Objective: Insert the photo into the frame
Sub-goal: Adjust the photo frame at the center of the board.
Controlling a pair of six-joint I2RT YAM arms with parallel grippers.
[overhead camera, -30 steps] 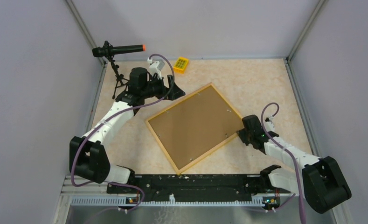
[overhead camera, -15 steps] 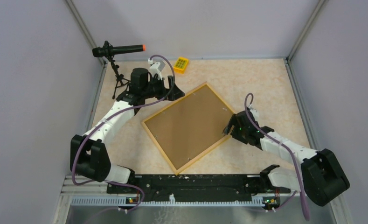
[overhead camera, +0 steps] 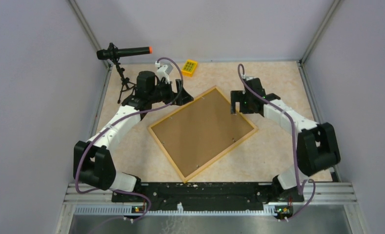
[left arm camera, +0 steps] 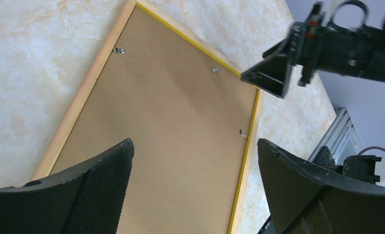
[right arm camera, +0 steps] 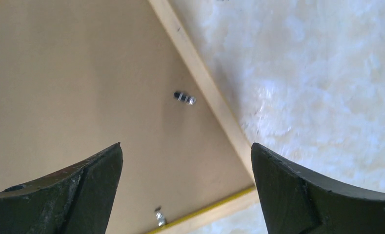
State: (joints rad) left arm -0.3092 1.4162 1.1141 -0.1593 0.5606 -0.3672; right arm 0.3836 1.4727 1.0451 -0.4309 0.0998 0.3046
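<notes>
Though both arms reach over it, the frame is held by neither. It lies flat on the marbled table near the middle, back side up and turned cornerwise like a diamond. Its pale wooden rails enclose a brown backing board, and small metal clips sit along the board's edge.

The left gripper hangs over the frame's far left rail with its jaws spread wide. From its own wrist camera the two dark fingers stand well apart, with the board and one long rail showing in the gap. Nothing is pinched.

The right gripper hovers over the far right rail near the frame's top corner, and it gapes too. Its fingers stand on either side of a stretch of rail, a frame corner and bare tabletop. It grips nothing, and I cannot tell whether a fingertip grazes the wood.

A small yellow block rests near the back wall, well apart from the frame.
</notes>
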